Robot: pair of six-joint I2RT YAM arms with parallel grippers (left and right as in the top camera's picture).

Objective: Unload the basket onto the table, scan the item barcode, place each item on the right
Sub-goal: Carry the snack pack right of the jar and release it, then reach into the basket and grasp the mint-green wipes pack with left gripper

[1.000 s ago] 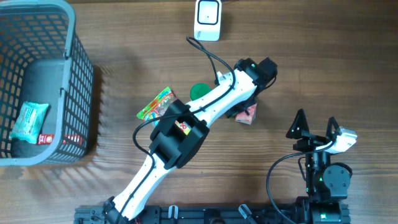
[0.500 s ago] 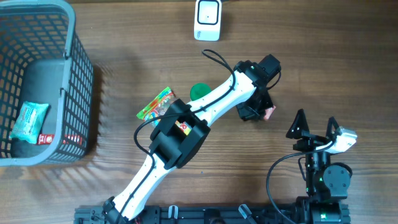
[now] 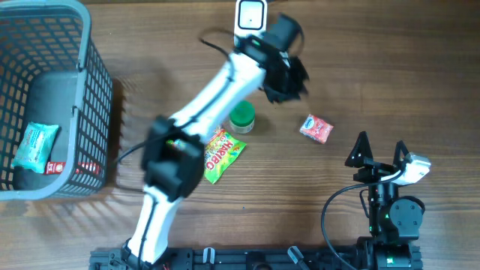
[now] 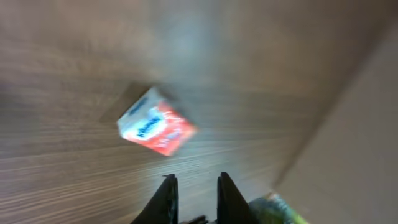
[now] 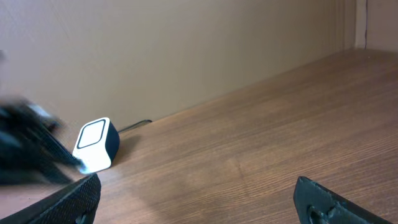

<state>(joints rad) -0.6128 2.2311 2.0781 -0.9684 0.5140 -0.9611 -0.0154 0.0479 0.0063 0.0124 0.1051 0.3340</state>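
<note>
A small red and white packet [image 3: 316, 128] lies flat on the wooden table with nothing touching it; the left wrist view shows it blurred [image 4: 155, 121] ahead of the fingers. My left gripper [image 3: 289, 86] is motion-blurred just below and right of the white barcode scanner [image 3: 250, 22]. Its jaws [image 4: 194, 180] stand a narrow gap apart with nothing between them. My right gripper [image 3: 380, 150] rests wide open and empty at the right front, and in its own view [image 5: 196, 193] it faces the scanner [image 5: 96, 144].
A grey mesh basket [image 3: 84, 45] at the left holds a teal packet [image 3: 35, 146]. A colourful Haribo bag [image 3: 221, 155] and a green round lid [image 3: 241, 116] lie mid-table beside the left arm. A wall backs the table's far edge.
My left arm has swung from the right middle of the table up toward the scanner, leaving the red packet lying on the table. The Haribo bag has not moved.
</note>
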